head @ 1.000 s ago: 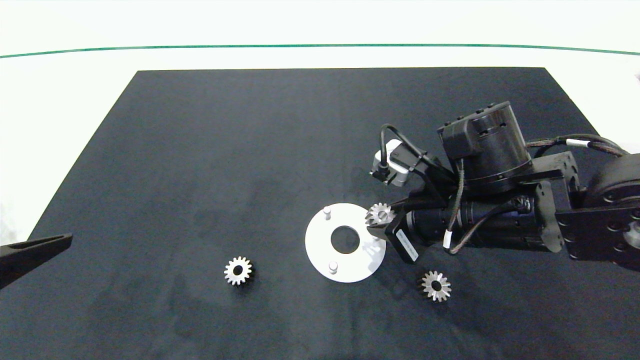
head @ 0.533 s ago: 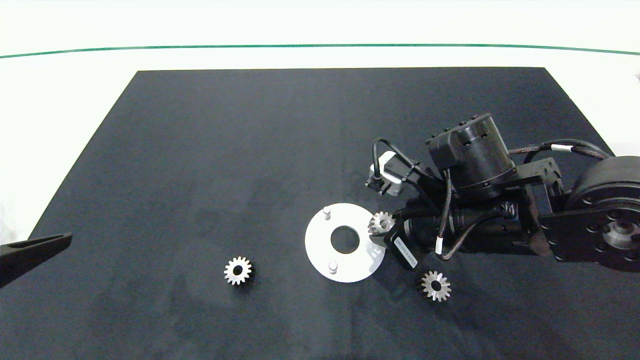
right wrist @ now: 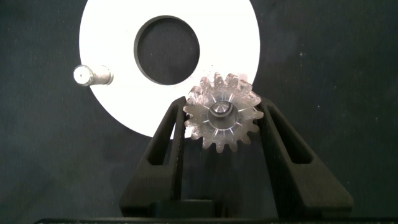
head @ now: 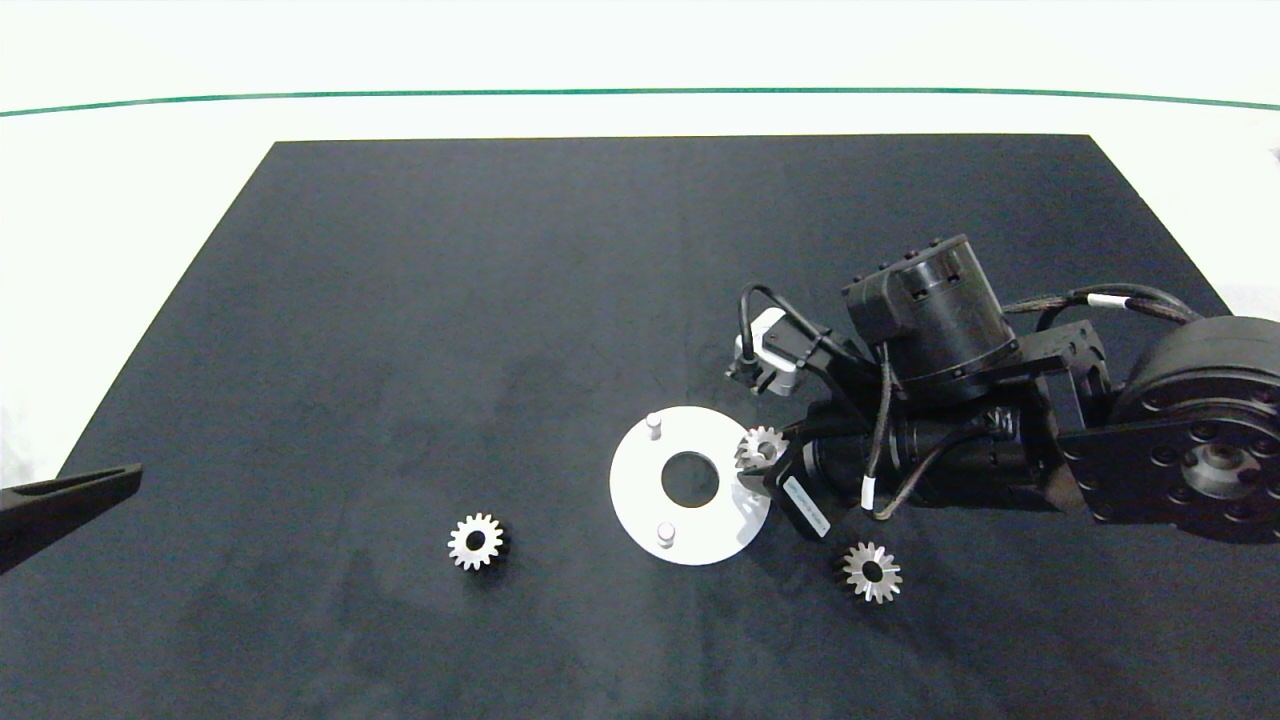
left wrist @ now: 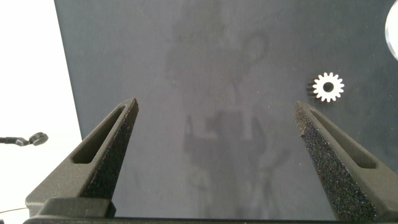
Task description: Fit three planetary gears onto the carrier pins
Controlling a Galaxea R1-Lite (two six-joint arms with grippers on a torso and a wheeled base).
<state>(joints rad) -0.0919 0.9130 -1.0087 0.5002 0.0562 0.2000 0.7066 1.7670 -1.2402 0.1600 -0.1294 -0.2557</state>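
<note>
Holding a gear (right wrist: pixel 222 118) between its two fingers (right wrist: pixel 166 140), the right gripper (head: pixel 762 462) sits at the right edge of the white disc (head: pixel 640 505), centre hole lined up on the peg there, it seems. Two pegs (head: pixel 654 425) stand bare. Two more gears (head: pixel 476 541) lie on the mat. Far left, the left gripper (left wrist: pixel 217 134) hangs idle, fingers spread wide, holding nothing.

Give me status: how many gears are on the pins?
None clearly seated. The right gripper holds one gear at a pin on the white disc. Two gears lie loose on the mat; two pins stand bare. The left gripper idles, open.
</note>
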